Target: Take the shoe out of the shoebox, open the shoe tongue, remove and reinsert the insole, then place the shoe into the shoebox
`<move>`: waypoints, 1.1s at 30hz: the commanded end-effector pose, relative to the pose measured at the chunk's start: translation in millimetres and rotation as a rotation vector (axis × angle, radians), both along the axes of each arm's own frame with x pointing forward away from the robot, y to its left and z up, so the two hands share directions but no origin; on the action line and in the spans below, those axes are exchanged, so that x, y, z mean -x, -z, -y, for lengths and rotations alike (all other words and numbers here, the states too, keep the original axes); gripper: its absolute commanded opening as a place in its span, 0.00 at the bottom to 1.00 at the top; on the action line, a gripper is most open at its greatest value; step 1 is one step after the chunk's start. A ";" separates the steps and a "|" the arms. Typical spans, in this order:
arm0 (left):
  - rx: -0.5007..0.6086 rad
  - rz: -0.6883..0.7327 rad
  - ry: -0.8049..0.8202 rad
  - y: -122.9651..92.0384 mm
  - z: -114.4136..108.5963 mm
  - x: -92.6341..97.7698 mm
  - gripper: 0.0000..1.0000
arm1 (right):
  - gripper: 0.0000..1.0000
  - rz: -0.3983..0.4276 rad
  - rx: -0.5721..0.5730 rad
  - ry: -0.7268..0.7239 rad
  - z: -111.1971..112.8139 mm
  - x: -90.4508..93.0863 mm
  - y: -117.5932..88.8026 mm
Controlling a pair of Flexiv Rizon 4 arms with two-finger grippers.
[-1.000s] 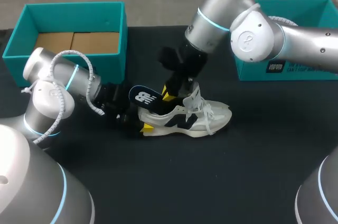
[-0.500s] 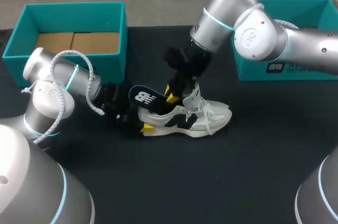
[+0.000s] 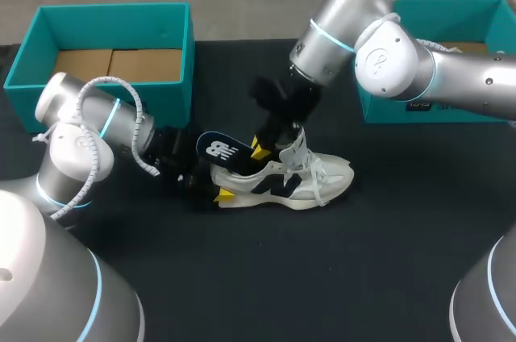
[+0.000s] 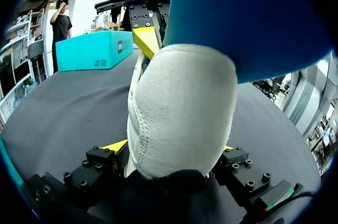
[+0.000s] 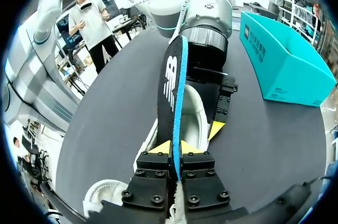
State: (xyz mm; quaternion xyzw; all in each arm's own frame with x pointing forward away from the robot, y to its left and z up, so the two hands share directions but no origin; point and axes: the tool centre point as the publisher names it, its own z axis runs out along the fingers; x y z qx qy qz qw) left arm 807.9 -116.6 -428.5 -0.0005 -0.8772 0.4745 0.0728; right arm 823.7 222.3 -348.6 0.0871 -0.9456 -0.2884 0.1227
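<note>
A white and navy shoe stands upright on the black table. My left gripper holds its heel between both fingers, spread wide. A dark insole with a blue underside and a white logo sticks up out of the shoe's opening, over the heel. My right gripper comes down from above and is shut on the insole's edge. In the right wrist view the insole stands on edge, pinched at my right gripper, with the shoe below it.
A teal shoebox with cardboard inside stands at the back left, close behind my left arm. A second teal box is at the back right, behind my right arm. In front of the shoe is bare black table.
My right gripper's fingers have stayed closed on the insole, and the right arm has come down slightly. The shoe, the insole and the left arm have stayed put.
</note>
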 end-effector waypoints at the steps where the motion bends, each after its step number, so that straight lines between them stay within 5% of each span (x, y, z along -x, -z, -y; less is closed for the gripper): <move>1: -0.001 -0.001 0.001 4.1 1.2 -1.5 0.00 | 0.00 0.008 0.002 -0.002 -0.5 1.2 -5.4; 33: -0.001 -0.001 0.001 4.1 1.2 -1.5 0.00 | 0.00 0.119 -0.203 0.209 -19.9 -35.2 -97.4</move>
